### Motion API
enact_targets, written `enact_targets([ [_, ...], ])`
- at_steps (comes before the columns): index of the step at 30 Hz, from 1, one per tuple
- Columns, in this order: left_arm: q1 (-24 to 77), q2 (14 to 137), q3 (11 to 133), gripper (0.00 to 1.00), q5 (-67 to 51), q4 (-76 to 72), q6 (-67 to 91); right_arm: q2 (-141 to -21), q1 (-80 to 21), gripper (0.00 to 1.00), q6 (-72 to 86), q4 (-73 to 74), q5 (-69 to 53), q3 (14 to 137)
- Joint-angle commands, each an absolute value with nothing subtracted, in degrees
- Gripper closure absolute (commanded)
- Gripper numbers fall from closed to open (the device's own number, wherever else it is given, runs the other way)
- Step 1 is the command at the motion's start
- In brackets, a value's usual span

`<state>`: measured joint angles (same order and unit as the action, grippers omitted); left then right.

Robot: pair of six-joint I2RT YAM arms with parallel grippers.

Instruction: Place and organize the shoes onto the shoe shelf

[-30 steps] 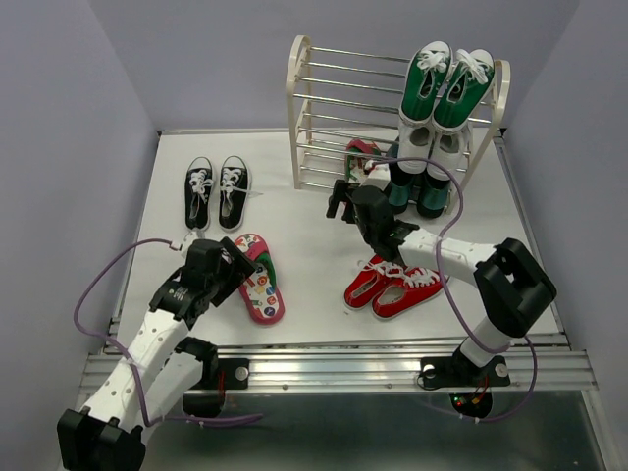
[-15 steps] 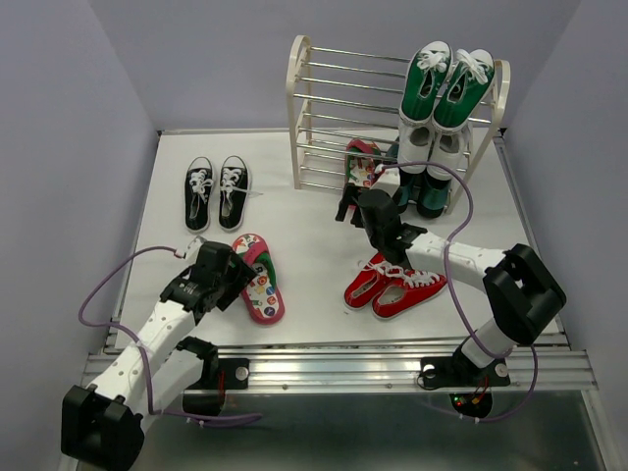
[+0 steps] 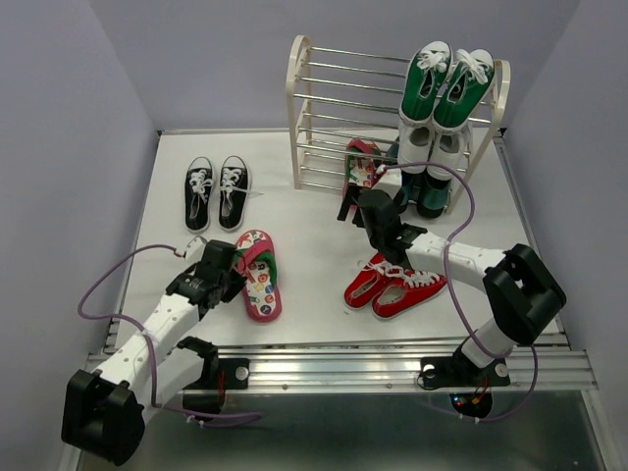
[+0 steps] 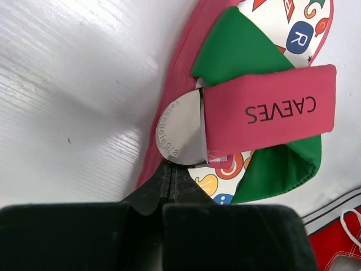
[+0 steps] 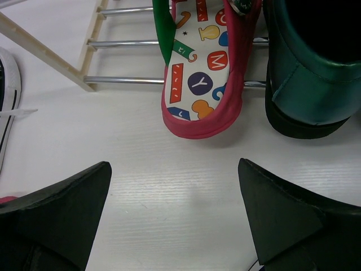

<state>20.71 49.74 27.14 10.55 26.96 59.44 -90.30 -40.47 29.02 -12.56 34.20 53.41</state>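
One red-pink-green flip-flop [image 3: 261,287] lies on the table at front left. My left gripper [image 3: 238,263] is shut at its strap. In the left wrist view the closed tips of the left gripper [image 4: 171,165] pinch the edge of the round silver tag [image 4: 180,127] beside the pink strap [image 4: 265,110]. The other flip-flop [image 3: 360,165] leans heel-down on the lowest rods of the shoe shelf [image 3: 299,98]. My right gripper [image 3: 348,204] hangs open just in front of it, and in its wrist view the right gripper [image 5: 174,165] frames bare table below that flip-flop [image 5: 200,73]. Black-white sneakers [image 3: 217,189] stand at back left, red sneakers [image 3: 394,285] at front right.
Green-and-white sneakers [image 3: 446,83] sit on the shelf's upper right tiers. Dark green boots [image 3: 417,186] stand on the bottom right, and one boot [image 5: 316,73] is close beside the shelved flip-flop. Purple walls enclose the table on three sides.
My left gripper went from wide open to shut at the flip-flop's strap, and that flip-flop shifted slightly. The right gripper backed a little from the shelf and stayed open.
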Motion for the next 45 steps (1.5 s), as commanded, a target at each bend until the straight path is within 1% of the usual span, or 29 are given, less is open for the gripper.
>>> enact_targets([
  [1,21.0,49.3,29.9,1.00,15.3,25.4,56.7,-88.2,-40.3,0.00,30.3,-13.6,35.2,52.4],
  [10,24.1,50.0,32.8,1.00,17.7,22.0,48.9,-83.8,-40.3,0.00,30.1,-13.5,33.8,49.3],
  [14,27.5,49.5,32.8,1.00,15.1,15.2,44.1,-81.7,-40.3,0.00,28.7,-13.6,34.8,48.2],
  [15,29.7,48.9,33.1,1.00,15.4,14.2,43.6,-81.4,-40.3,0.00,28.4,-13.7,35.1,47.9],
  [19,35.5,46.9,35.4,1.00,21.1,11.3,41.5,-79.3,-40.3,0.00,27.1,-13.7,36.1,46.2],
  [21,36.6,46.1,35.8,1.00,22.2,8.3,38.5,-77.7,-40.3,0.00,26.4,-13.7,36.8,45.1],
  [24,37.6,44.4,33.8,1.00,19.1,0.5,32.7,-75.2,-40.3,0.00,25.8,-14.5,39.6,43.0],
  [25,38.1,44.2,33.4,1.00,18.4,-3.6,32.0,-74.5,-40.3,0.00,25.0,-14.8,41.3,42.6],
  [29,38.6,44.5,32.5,1.00,19.2,-9.2,29.6,-71.9,-40.3,0.00,23.2,-14.9,44.2,41.1],
  [35,38.8,47.5,34.2,1.00,15.0,-16.2,24.9,-70.2,-40.3,0.00,22.3,-15.2,44.6,40.3],
  [38,39.6,51.1,36.1,1.00,12.8,-18.0,21.6,-70.4,-40.3,0.00,22.2,-15.3,44.2,40.2],
  [45,39.8,59.3,34.5,1.00,11.1,-25.0,16.7,-70.6,-40.3,0.00,21.4,-15.4,44.2,40.0],
])
